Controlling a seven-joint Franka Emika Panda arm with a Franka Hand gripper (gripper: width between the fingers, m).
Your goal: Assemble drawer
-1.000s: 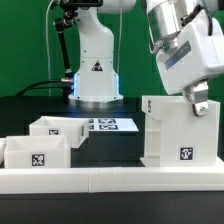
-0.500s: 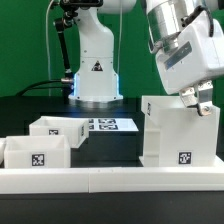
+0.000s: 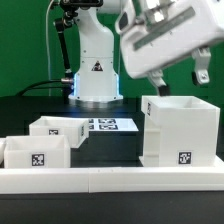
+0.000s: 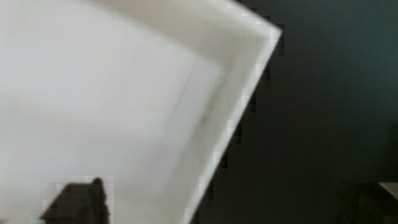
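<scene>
Drawer shell (image 3: 180, 130): stands upright on the desk (image 3: 125, 108) at the exterior view's right, open side up, tag on the lower front face. A slight shift toward the front is noted against the earliest picture.
Trays: two small open-top trays are set at the exterior view's left, the nearer tray (image 3: 35, 153) just beside the farther tray (image 3: 55, 127). Both are well apart from the shell and neither is inserted.
Claw (image 3: 179, 83): half a second ago it was down at the shell's upper right edge. It is now lifted clear above the rim and the wrist is turned. The fingers (image 4: 75, 200) are spread wide with nothing between them, so no part is held.
Wrist view: a white wall and rim of the shell fill the frame below the claw, with dark desk beside them.
Meaning of the change: contact with the shell is judged finished, a nudge or a release, which cannot be told. The shell is judged to be in place.
Remaining work: both trays are yet to be fetched and slid in, and the task is judged early.
Surroundings: the marker board (image 3: 108, 125) lies between trays and shell. The border wall (image 3: 110, 181) runs along the front.
</scene>
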